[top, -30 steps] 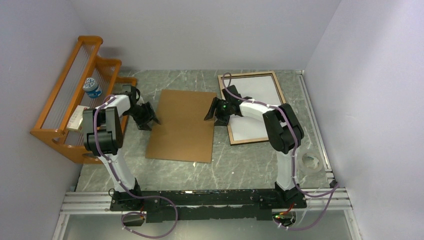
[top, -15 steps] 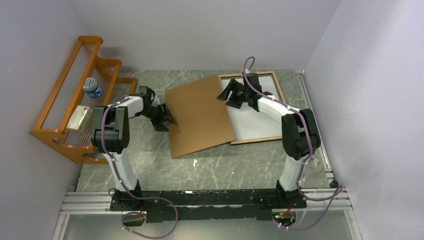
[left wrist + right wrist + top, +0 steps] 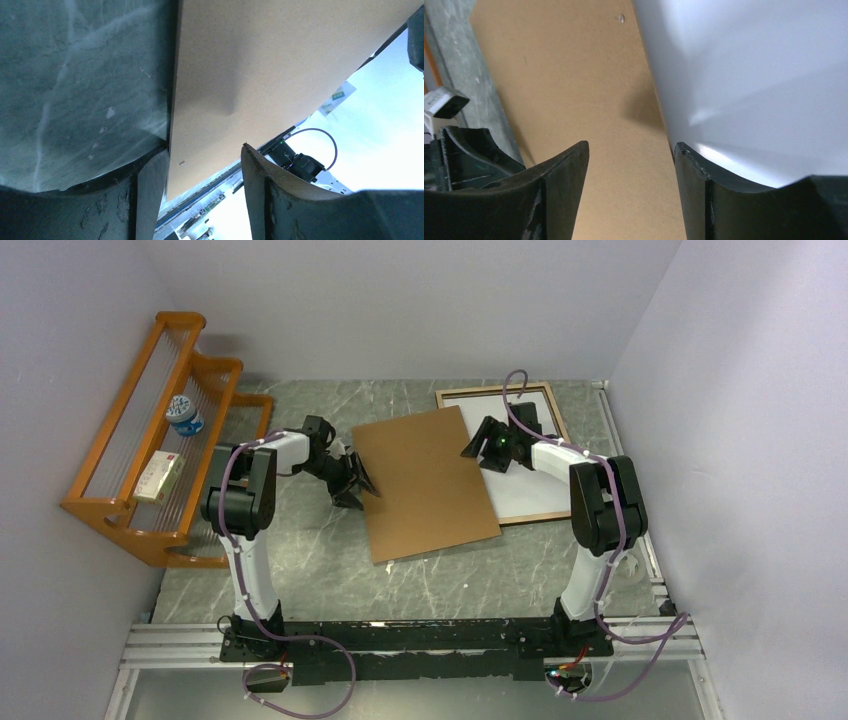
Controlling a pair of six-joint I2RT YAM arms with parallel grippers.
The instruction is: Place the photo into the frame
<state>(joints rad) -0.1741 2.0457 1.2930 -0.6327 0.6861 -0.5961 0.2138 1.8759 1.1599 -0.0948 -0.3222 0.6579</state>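
The frame (image 3: pixel 490 390) lies back up at the table's back right, its brown wood rails showing. Inside it lies the photo (image 3: pixel 535 495), white side up; it also fills the right of the right wrist view (image 3: pixel 749 75). A flat brown backing board (image 3: pixel 425 485) lies tilted in the middle, its right edge over the frame's left side. My left gripper (image 3: pixel 362 488) (image 3: pixel 202 148) is open, straddling the board's left edge. At the opposite edge, over the photo, my right gripper (image 3: pixel 472 448) (image 3: pixel 630 144) is open too.
An orange wooden rack (image 3: pixel 130 450) stands along the left wall, holding a small bottle (image 3: pixel 184 415) and a box (image 3: pixel 158 477). A roll of tape (image 3: pixel 625 562) lies near the right arm's base. Walls close in the back and both sides.
The brown board has slid right and turned, from beside the frame to overlapping its left side. Both grippers moved right with it, staying at its edges.
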